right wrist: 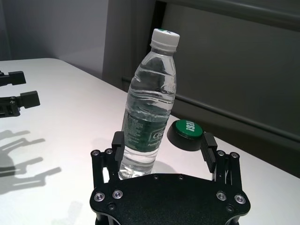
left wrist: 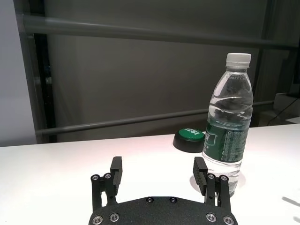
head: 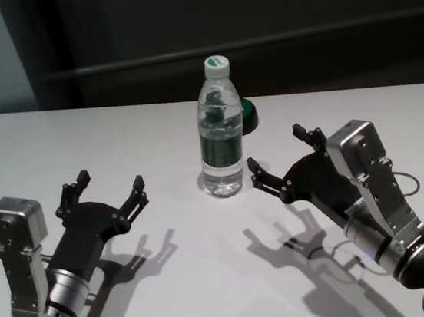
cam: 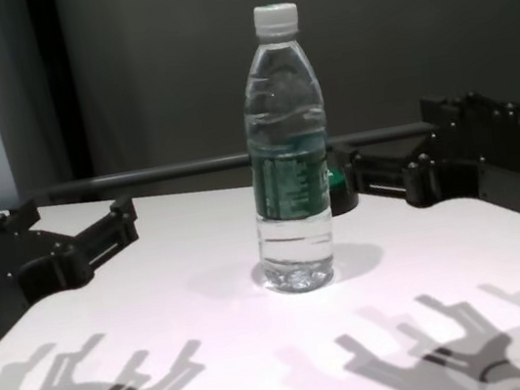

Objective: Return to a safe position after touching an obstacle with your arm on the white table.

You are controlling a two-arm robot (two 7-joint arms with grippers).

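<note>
A white table carries a clear water bottle, upright near its middle, and just behind it what appears to be a green-topped button, partly hidden

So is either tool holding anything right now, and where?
Nothing is held. The left tool and right tool are both open, on either side of the bottle, not gripping it.

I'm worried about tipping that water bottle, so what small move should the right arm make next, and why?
Probably draw the right gripper straight back toward the robot's body. Its open fingers sit close beside the upright bottle on the white table, apparently not touching. Retreating avoids a sideways sweep into it. The left gripper is open, farther off.
</note>
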